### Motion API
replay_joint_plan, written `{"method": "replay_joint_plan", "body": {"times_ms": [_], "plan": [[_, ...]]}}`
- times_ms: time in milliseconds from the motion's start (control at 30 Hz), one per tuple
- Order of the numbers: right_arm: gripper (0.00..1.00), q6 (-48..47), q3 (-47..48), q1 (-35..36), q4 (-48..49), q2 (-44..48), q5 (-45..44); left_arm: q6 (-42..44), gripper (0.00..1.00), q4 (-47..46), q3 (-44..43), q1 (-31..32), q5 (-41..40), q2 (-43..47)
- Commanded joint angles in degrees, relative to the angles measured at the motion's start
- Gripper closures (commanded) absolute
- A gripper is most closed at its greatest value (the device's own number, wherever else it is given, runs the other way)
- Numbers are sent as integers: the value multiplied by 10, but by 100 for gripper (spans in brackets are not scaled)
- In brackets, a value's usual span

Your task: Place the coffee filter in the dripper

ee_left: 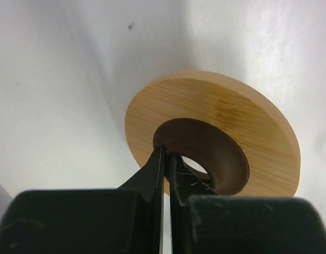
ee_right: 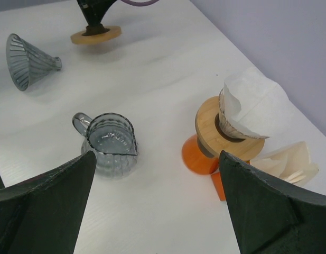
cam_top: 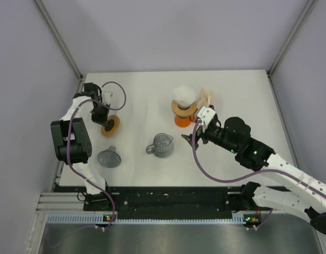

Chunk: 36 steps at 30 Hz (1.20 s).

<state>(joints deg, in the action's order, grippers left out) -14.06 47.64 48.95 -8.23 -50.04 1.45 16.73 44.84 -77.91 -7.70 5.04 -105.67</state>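
Filter (ee_right: 242, 114) is sitting crumpled in the wooden-collared orange dripper (ee_right: 197, 156), with spare filters (ee_right: 289, 161) leaning just behind. The right gripper (cam_top: 193, 138) is hanging near it, jaws gaping wide and holding nothing. The left gripper (ee_left: 166, 159) is pinching the inner rim of a wooden ring (ee_left: 231, 111), jaws almost together.
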Motion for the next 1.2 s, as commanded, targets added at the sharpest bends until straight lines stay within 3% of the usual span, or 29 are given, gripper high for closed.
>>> {"method": "replay_joint_plan", "body": {"times_ms": [0,267,433,600,800,1167], "plan": [[1,19,48,-4,19,4,36,-38,100,53,-86,-10,141,65],[1,55,150,-5,94,-86,166,-54,100,159,-232,-8,409,115],[1,-53,233,-5,45,-152,189,-68,100,172,-248,4,502,162],[1,-70,263,-4,96,-192,174,-71,100,177,-250,51,581,215],[1,-4,293,-4,163,-251,196,-119,100,155,-258,135,591,240],[2,-43,308,-4,171,-277,209,-138,100,137,-252,191,588,240]]}}
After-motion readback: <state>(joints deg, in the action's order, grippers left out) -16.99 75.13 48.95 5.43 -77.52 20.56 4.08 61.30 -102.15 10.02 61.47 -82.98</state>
